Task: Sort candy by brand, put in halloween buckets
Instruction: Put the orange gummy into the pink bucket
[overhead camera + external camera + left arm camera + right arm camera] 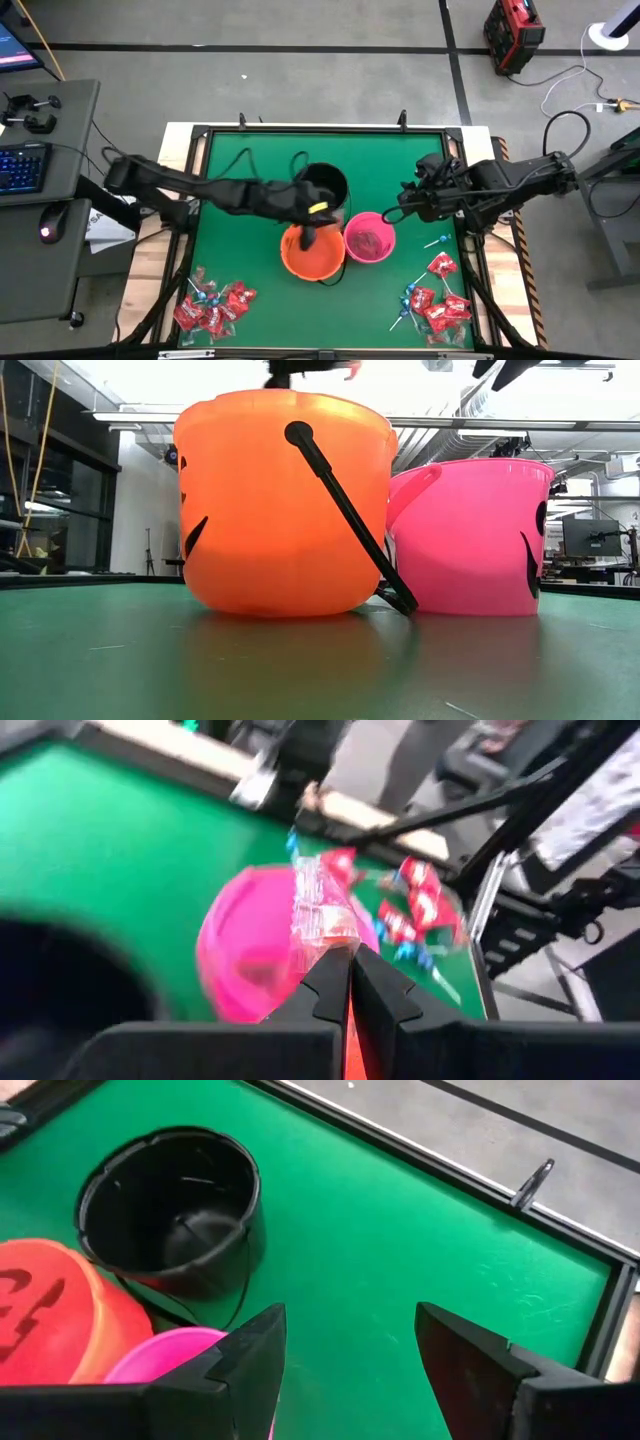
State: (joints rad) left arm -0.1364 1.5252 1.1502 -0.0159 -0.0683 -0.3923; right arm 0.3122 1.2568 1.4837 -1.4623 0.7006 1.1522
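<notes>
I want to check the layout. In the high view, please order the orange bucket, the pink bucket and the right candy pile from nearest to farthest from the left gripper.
1. Orange bucket: directly under the left gripper, which is shut on a clear packet.
2. Pink bucket: beside the orange one, toward the right arm.
3. Right candy pile: near the table's front right corner.

A robotics lab: a green-topped, black-framed counter (240,165) on grey taped concrete floor (300,60), a side desk with backlit keyboard (22,166), exposed ceiling ducts (470,435), monitors (592,538) behind.
</notes>
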